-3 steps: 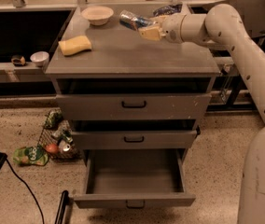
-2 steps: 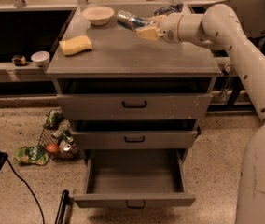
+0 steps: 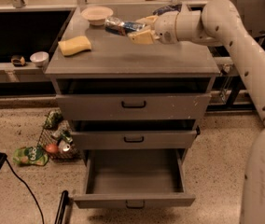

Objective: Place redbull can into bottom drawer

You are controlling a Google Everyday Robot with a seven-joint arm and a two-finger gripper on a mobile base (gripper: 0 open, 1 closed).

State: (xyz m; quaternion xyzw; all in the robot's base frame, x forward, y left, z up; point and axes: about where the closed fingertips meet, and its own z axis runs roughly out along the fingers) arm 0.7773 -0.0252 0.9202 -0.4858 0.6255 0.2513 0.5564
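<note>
My gripper (image 3: 139,28) is above the cabinet top, near its back middle, shut on the redbull can (image 3: 118,26). The can is blue and silver, lies roughly level in the fingers and sticks out to the left, lifted off the surface. The bottom drawer (image 3: 133,177) is pulled open below, a wide shallow grey box with nothing in it and a small black handle on its front. The two upper grey drawers (image 3: 133,105) are pushed in.
On the cabinet top (image 3: 123,57) lie a yellow sponge (image 3: 74,45) at the left and a pale bowl (image 3: 97,14) at the back. A dark blue bag (image 3: 166,8) shows behind the gripper. A wire basket with cans and snacks (image 3: 53,141) sits on the floor at left. My arm runs along the right.
The gripper has carried the can leftwards and slightly forward over the cabinet top. The drawers have not moved.
</note>
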